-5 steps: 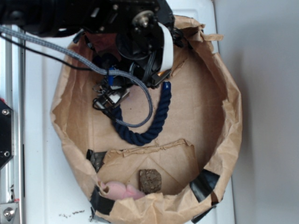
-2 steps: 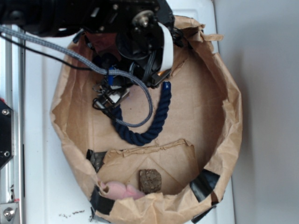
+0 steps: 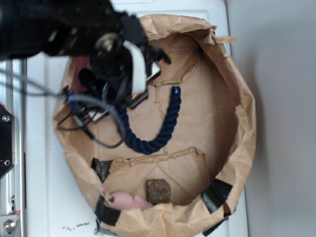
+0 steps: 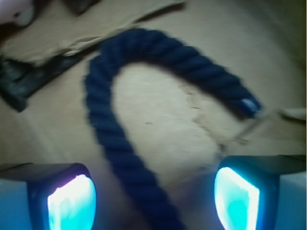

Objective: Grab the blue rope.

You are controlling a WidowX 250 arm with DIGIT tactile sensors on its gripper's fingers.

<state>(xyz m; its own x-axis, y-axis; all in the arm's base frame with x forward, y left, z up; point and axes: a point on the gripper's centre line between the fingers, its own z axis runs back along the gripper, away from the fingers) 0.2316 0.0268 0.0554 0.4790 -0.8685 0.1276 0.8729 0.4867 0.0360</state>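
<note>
The blue rope (image 3: 157, 140) lies in a U on the brown paper floor, its brighter blue capped end (image 3: 176, 91) at the upper right. Its left strand runs up under my gripper (image 3: 101, 114), which hangs blurred over the left side of the paper basin. In the wrist view the rope (image 4: 120, 148) curves away and comes back down between my two lit fingertips (image 4: 72, 203), touching neither. The gripper (image 4: 153, 197) is open, with wide gaps on both sides of the rope. The rope's left end is hidden under the arm.
A crumpled paper wall (image 3: 244, 123) rings the floor. A folded paper flap (image 3: 163, 160) crosses the near part, with a brown block (image 3: 158, 191) and a pink soft thing (image 3: 129, 201) behind it. Black tape (image 3: 216, 193) patches the rim. A grey cable (image 3: 106, 106) loops beside the arm.
The arm and gripper have swung left and a little down in the exterior view, now motion-blurred. The rope has kept its U shape and its place.
</note>
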